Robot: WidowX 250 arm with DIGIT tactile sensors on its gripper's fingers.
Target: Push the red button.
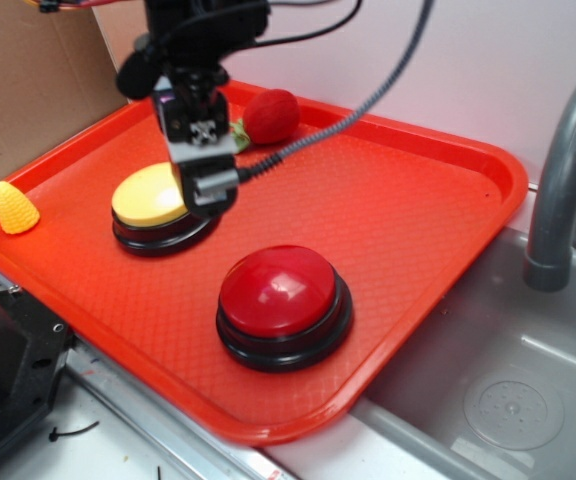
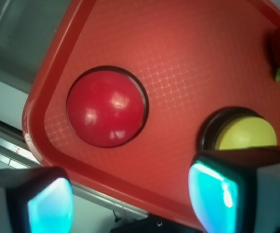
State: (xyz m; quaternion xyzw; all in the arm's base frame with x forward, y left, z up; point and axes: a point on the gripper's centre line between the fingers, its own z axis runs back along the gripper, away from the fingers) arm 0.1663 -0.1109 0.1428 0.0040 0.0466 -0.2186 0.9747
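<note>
1. No brand, label or legible writing shows on any item in either view.
2. The red button (image 1: 284, 303), glossy dome on a black base, sits on the red tray (image 1: 418, 210) toward its front rim, close to the corner seen in the wrist view.
3. The gripper (image 1: 206, 180) hangs high near the tray's front edge, clear of both buttons; the wrist view shows its two fingers (image 2: 213, 194) spread wide, holding nothing.
4. Bare tray lies between the two buttons and to the right, up to the raised rim.
5. A toy strawberry (image 1: 270, 115) rests at the tray's back; a yellow cone (image 1: 15, 208) sits on its left edge.
6. A grey sink (image 1: 508, 400) and faucet (image 1: 568, 170) adjoin the tray's right side.
</note>
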